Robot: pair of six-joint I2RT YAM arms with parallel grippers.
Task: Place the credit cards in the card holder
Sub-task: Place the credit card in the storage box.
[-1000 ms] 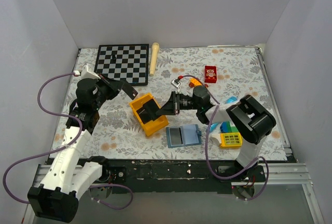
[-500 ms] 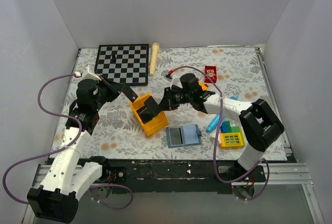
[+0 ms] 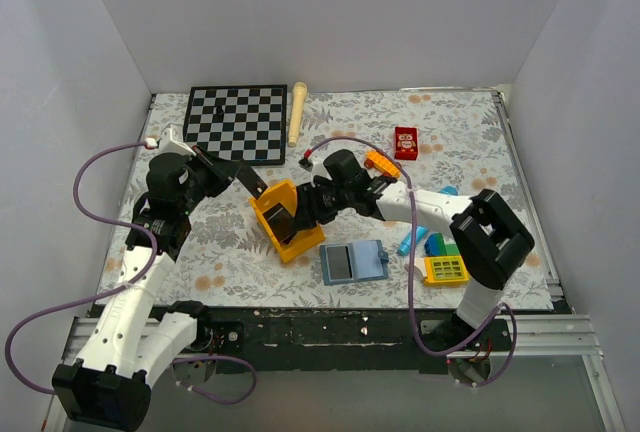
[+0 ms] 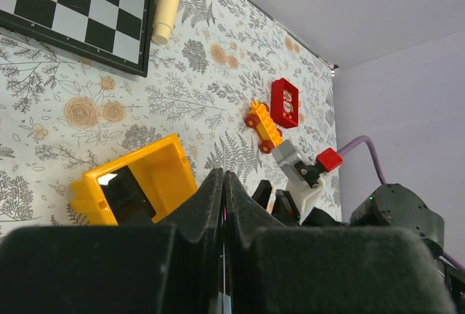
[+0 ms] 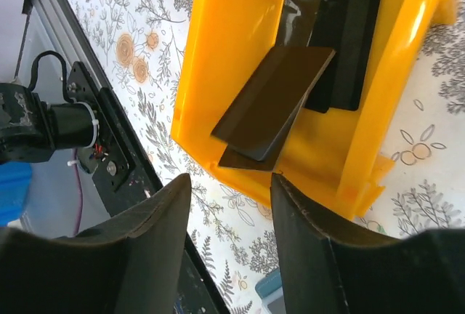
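Observation:
Two black credit cards lie in a yellow bin (image 5: 218,52): one flat on the floor (image 5: 352,45), the other (image 5: 272,103) leaning across it. My right gripper (image 5: 229,183) hangs open just outside the bin's rim, nothing between its fingers. From above, the right gripper (image 3: 306,209) is at the bin's (image 3: 300,244) right side. The open slate-blue card holder (image 3: 370,260) lies on the table just right of the bin. My left gripper (image 4: 223,177) is shut near the bin's (image 4: 156,172) far corner, with a black card between its fingers. In that view one card (image 4: 125,194) shows in the bin.
A chessboard (image 3: 238,122) and a wooden pin (image 3: 297,112) lie at the back. A red box (image 3: 405,142) and an orange brick (image 3: 381,162) sit behind the right arm. A blue tube toy (image 3: 412,240) and a yellow toy (image 3: 445,269) lie right of the card holder.
My right arm has moved lower at the yellow bin and its gripper has gone from shut to open. The left arm has hardly moved.

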